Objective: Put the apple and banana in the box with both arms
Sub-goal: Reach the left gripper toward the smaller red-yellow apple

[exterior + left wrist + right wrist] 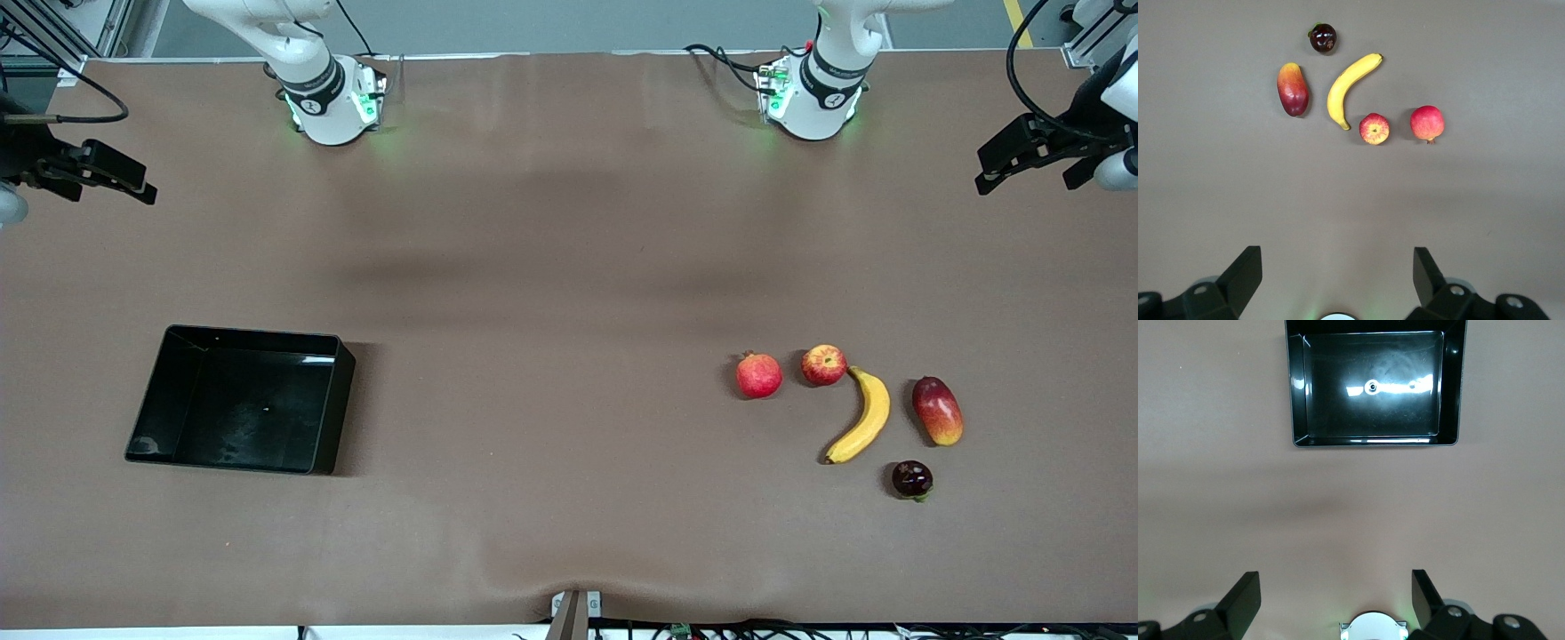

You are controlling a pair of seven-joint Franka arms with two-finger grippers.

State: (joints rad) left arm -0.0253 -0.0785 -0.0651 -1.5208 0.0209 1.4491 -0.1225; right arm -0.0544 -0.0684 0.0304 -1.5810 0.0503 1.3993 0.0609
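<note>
The apple (824,364) (1374,129) lies toward the left arm's end of the table, close to one tip of the banana (863,416) (1347,87). The black box (151,418) (1295,393) stands toward the right arm's end with nothing in it. Both arms rise from their bases out of the top of the front view. The left gripper (1338,267) hangs open high over bare table between its base and the fruit. The right gripper (1336,587) hangs open high over bare table, short of the box. Neither holds anything.
A pomegranate (758,375) lies beside the apple. A mango (937,410) lies beside the banana, and a dark round fruit (912,479) lies nearer to the front camera. The black grippers jut in at both table ends. A brown mat (551,356) covers the table.
</note>
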